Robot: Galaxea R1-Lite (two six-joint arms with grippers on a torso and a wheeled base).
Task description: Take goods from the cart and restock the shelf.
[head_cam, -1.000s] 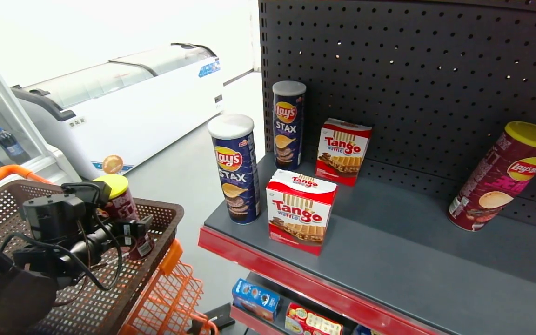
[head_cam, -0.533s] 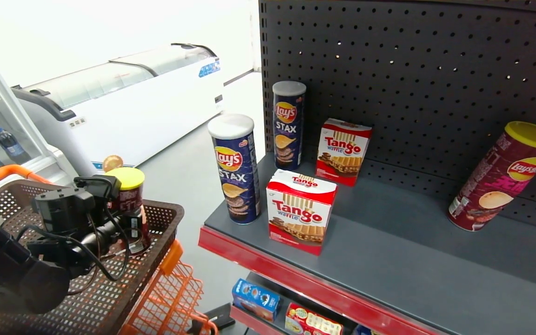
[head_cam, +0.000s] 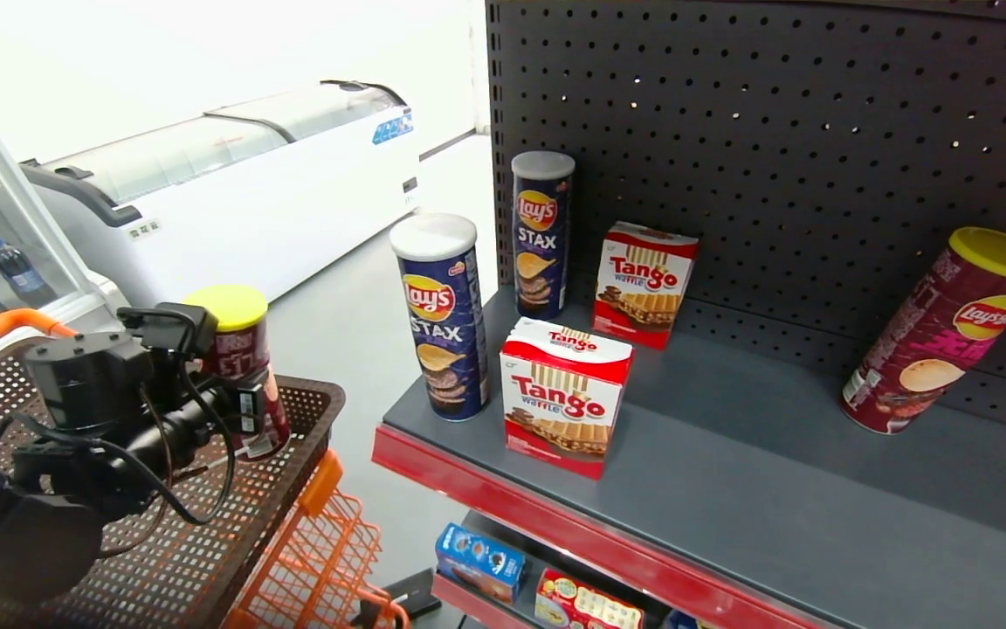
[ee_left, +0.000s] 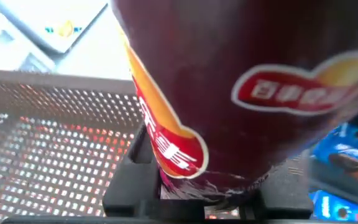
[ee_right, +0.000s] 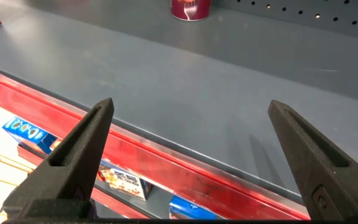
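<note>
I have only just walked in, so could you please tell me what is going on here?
The left gripper is shut on a maroon chip can with a yellow lid, held upright over the cart basket. The right gripper hangs open over the shelf near its front edge. On it stand two blue cans and two wafer boxes; another maroon can stands near the pegboard.

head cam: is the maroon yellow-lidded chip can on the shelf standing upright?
Yes, the maroon yellow-lidded cardboard chip can is upright, standing near the black perforated metal back panel.

maroon can, yellow lid, brown perforated cart
</note>
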